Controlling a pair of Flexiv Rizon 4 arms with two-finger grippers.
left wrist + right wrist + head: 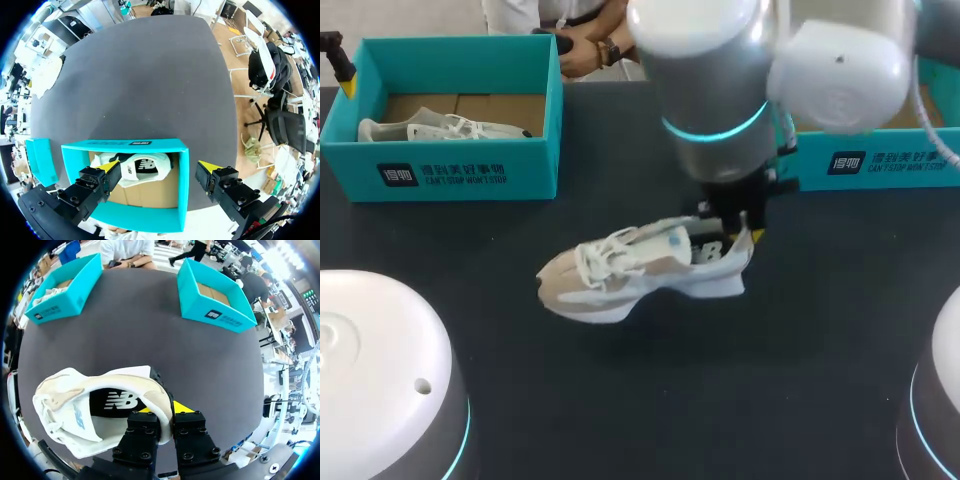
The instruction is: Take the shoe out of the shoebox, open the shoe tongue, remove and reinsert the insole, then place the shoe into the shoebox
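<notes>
A beige and white shoe (640, 272) hangs sole down above the dark table's middle, toe toward my left. My right gripper (735, 228) comes down from above and is shut on its heel collar. In the right wrist view the shoe (95, 405) opens toward the camera and the collar sits pinched in the right gripper (167, 416). My left gripper (160, 167) hangs open over the left teal shoebox (135, 145), its fingers wide apart and touching nothing. One yellow fingertip (348, 82) shows at that shoebox's (460, 170) far left corner.
A second shoe (440, 128) lies inside the left shoebox. Another teal shoebox (880, 160) stands at the back right, partly hidden by my right arm. A person's hands (585, 45) rest at the far edge. White arm bases (380, 370) fill the near corners.
</notes>
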